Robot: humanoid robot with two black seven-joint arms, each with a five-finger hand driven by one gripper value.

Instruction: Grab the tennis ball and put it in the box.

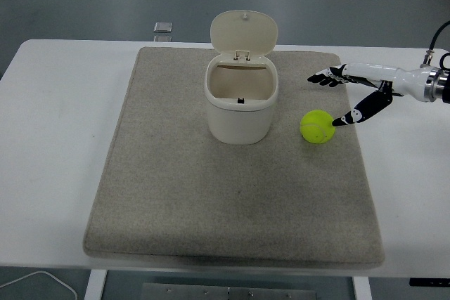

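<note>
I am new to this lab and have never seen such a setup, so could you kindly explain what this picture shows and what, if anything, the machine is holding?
This is one view from a camera high on a humanoid robot, looking forward and down over its white table. The table's near edge is at the bottom of the picture. The black and white thing entering from the right is the robot's right hand, with five fingers, spread open. It holds nothing yet; its thumb tip is at the right side of the tennis ball. The left arm is out of view. The ball rests on a grey mat, just right of a cream box whose hinged lid stands open. A small grey object lies at the table's far edge.
</note>
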